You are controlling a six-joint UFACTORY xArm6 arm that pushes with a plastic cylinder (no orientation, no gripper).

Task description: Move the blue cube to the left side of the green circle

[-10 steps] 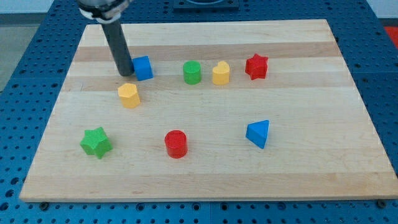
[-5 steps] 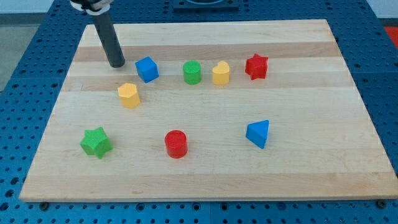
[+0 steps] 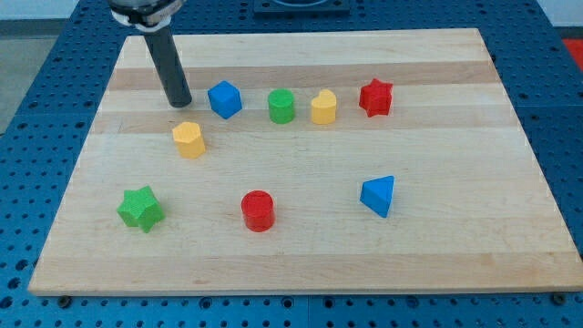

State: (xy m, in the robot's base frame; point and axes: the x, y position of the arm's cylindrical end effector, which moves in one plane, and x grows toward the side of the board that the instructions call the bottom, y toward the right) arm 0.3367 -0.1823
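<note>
The blue cube sits on the wooden board, left of the green circle, with a gap between them. It is turned a little on its base. My tip rests on the board to the left of the blue cube, a short gap away, not touching it. The dark rod rises from it toward the view's top left.
A yellow heart and a red star stand right of the green circle. A yellow hexagon block lies just below my tip. A green star, red cylinder and blue triangle lie lower down.
The blue cube has slid to the right toward the green circle and turned slightly. My tip pulled back to the upper left, then came back toward the cube.
</note>
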